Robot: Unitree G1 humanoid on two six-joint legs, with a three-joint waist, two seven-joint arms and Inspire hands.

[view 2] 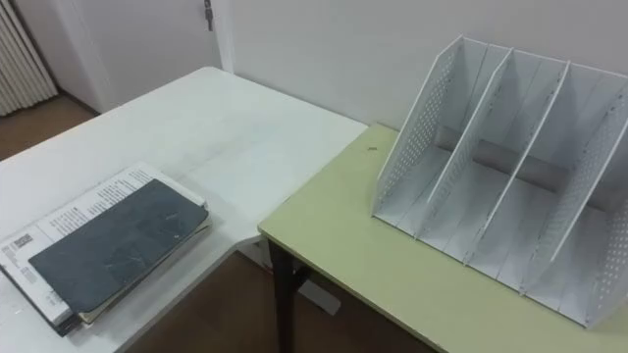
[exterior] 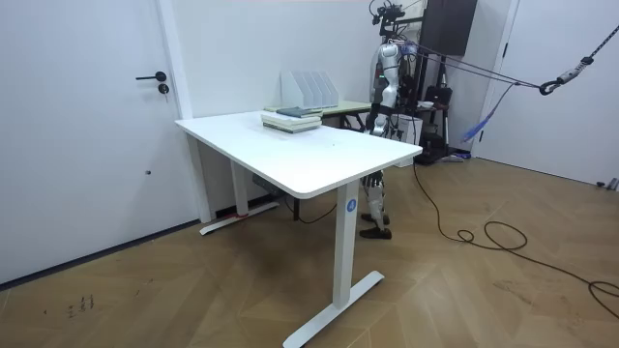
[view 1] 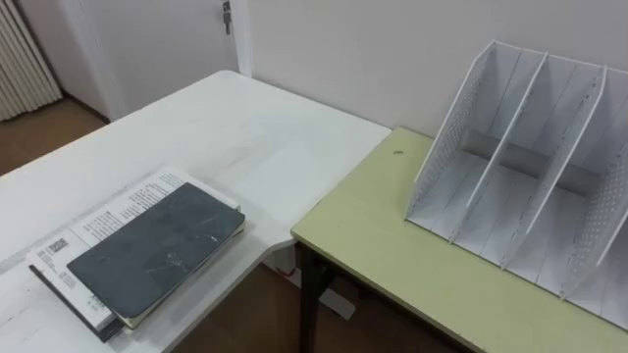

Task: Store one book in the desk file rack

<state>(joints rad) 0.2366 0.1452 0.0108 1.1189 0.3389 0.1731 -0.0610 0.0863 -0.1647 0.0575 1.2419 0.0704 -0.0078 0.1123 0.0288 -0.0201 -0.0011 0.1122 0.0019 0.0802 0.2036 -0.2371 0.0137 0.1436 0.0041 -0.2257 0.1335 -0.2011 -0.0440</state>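
In the eye views, the nearest thing is a stack of books at the near left, on the white desk (view 1: 226, 127). The top one is a dark grey book (view 1: 157, 250). It lies flat and closed on a printed booklet (view 1: 108, 216), with more books under it. To the right, a green desk (view 1: 373, 245) touches the white one at a corner. On its far right stands the white file rack (view 1: 530, 167), upright with slanted dividers, well apart from the book. The left eye view cuts the rack at its right edge, and the right eye view shows it more fully.

The room view shows more. The robot stands at the far side of the white desk, beside the green desk. Its left hand (exterior: 369, 123) hangs low there, and I cannot tell its state. A door handle (exterior: 152, 77) is at the room view's left.
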